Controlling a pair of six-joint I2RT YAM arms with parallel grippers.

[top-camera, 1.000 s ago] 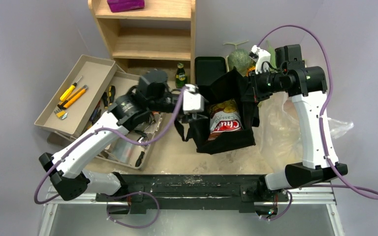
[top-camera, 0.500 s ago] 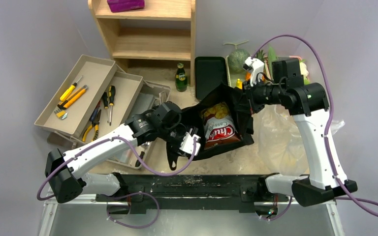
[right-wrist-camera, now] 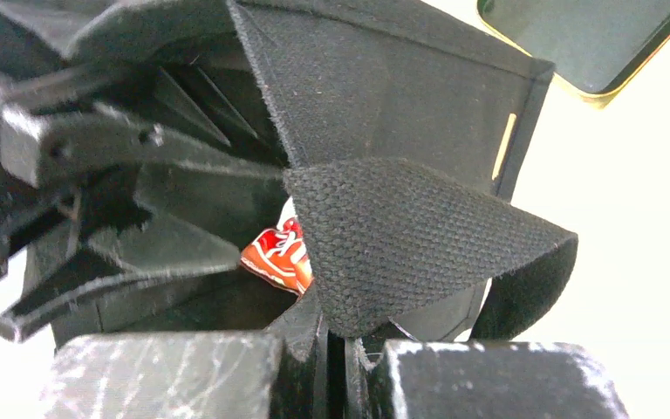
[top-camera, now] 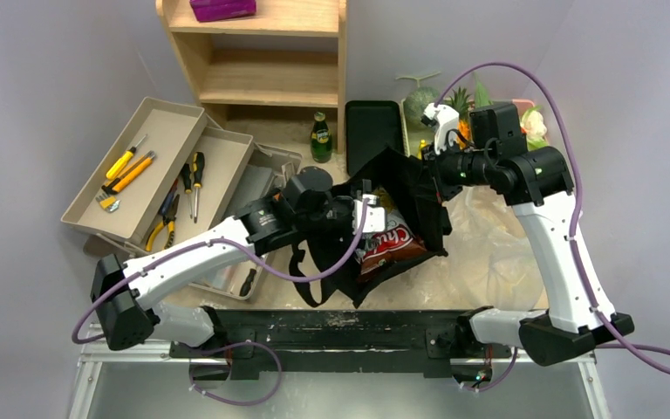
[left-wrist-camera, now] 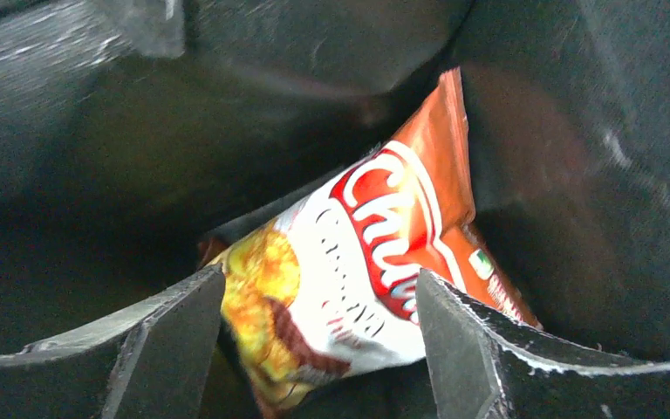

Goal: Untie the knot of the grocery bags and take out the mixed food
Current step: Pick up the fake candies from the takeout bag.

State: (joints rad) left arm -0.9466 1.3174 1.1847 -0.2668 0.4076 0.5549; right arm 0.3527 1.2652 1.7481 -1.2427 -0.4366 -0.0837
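Observation:
The black cloth bag (top-camera: 412,188) lies open mid-table, its mouth facing up. A red-brown chip packet (top-camera: 391,242) lies inside it. My left gripper (top-camera: 365,218) is open and reaches into the bag mouth. In the left wrist view its fingers (left-wrist-camera: 170,336) stand on either side of the chip packet (left-wrist-camera: 349,262), apart from it. My right gripper (right-wrist-camera: 340,349) is shut on the cloth bag's rim (right-wrist-camera: 401,236) and holds it up; the packet (right-wrist-camera: 279,253) peeks out below. The clear plastic bag (top-camera: 497,240) lies flat to the right.
A green bottle (top-camera: 320,137), a flat black tray (top-camera: 372,124) and a melon (top-camera: 419,100) stand behind the bag. More produce sits at the back right (top-camera: 532,122). Tool trays (top-camera: 148,166) lie left. A wooden shelf (top-camera: 262,52) stands behind.
My left gripper has swung from the bag's lower left edge down into its mouth, around the chip packet. The bag has tipped and shifted a little toward the front; the right gripper keeps hold of the rim.

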